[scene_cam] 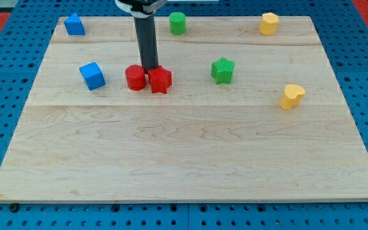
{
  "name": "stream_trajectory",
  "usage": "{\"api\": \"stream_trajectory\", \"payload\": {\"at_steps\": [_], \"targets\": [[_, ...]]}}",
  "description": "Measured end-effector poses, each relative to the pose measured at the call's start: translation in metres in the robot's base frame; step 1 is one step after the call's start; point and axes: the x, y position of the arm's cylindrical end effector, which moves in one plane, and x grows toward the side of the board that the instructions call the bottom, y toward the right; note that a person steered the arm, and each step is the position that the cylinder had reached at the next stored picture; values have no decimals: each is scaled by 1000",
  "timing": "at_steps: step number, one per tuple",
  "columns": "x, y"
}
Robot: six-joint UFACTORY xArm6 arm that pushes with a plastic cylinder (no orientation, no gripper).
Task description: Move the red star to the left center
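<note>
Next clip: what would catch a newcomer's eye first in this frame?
The dark rod coming down from the view's top, my tip planted just behind the red pair left of centre: the red star touching the red cylinder on its left. Next, the bright scatter around them: blue cube further left, green star to the right.

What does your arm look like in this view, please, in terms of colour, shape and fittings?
Only the end shows: a straight, dark grey-black cylindrical rod, plain and unmarked, ending at my tip behind the red star and red cylinder. At the view's top it enters a white-and-black mount, mostly cropped. No cables visible.
</note>
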Motion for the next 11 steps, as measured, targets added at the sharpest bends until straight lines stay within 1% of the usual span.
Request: {"api": "stream_trajectory", "payload": {"at_steps": [1, 2, 3, 4, 5, 6, 7, 8, 9, 10, 11], "targets": [[24, 12], [62, -10], [64, -10], [77, -20], [117, -1], [111, 59], [87, 74], [72, 68], [71, 41], [71, -3], [71, -78]]}}
